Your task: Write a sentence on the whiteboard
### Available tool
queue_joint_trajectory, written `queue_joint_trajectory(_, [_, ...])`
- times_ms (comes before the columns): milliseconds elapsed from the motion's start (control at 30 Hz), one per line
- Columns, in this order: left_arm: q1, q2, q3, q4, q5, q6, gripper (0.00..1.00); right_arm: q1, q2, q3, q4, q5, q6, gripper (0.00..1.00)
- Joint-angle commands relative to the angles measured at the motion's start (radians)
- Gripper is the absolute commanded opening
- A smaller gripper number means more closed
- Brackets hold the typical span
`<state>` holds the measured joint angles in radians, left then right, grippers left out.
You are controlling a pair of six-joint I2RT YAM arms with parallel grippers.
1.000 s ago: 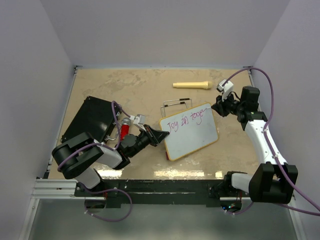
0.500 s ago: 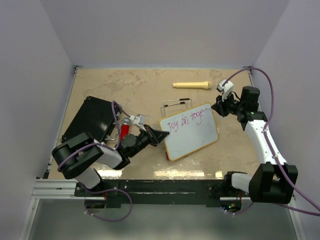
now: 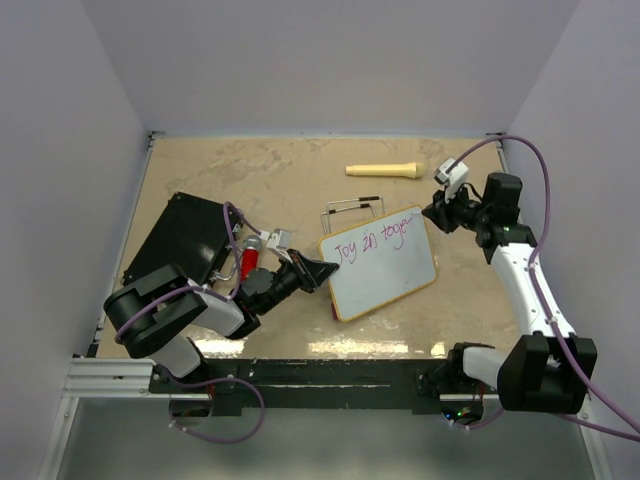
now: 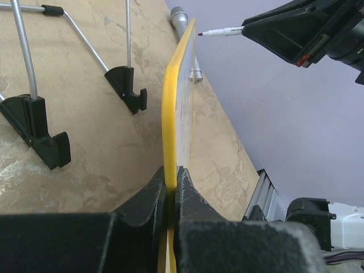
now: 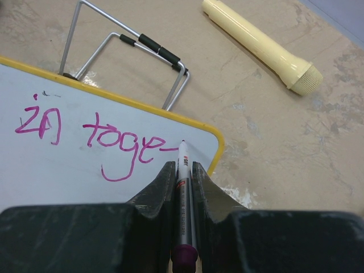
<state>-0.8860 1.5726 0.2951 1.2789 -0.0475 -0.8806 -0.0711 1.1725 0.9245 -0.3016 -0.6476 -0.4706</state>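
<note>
Pink-magenta sentence [image 5: 114, 139], reading "Joy in toge-", crosses the top of the whiteboard [image 3: 390, 275], which sits tilted at mid-frame in the top view; your left end effector [image 3: 322, 270] pinches its left edge; your right end effector [image 3: 437, 212] is clamped on a marker [image 5: 183, 156], tip at the dash's end near the board's upper right corner

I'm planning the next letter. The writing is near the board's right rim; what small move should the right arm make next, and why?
Probably lift the marker in the right gripper slightly and lower it again just after "toge-" to write the next letter on the same line. The writing ends in a dash beside the yellow rim, bare whiteboard lies between, and the left gripper clamps its edge.
</note>
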Motion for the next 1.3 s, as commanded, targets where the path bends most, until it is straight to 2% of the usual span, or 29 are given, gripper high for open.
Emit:
queue_joint_trajectory(0, [-0.004, 0.01, -0.016, 0.008, 0.028, 0.072, 0.0, 0.005, 0.015, 0.004, 0.035, -0.032, 0.015, 0.0])
queue_joint_trajectory(333, [-0.004, 0.012, -0.016, 0.011, 0.029, 0.071, 0.0, 0.005, 0.044, 0.004, 0.024, -0.038, 0.007, 0.0])
queue_joint_trajectory(933, [0.001, 0.003, -0.017, 0.004, 0.026, 0.072, 0.0, 0.005, 0.056, 0.01, -0.126, -0.061, -0.1, 0.0])
queue_joint_trajectory(1267, [0.001, 0.006, -0.017, 0.005, 0.028, 0.072, 0.0, 0.005, 0.043, 0.007, -0.107, 0.009, -0.079, 0.0])
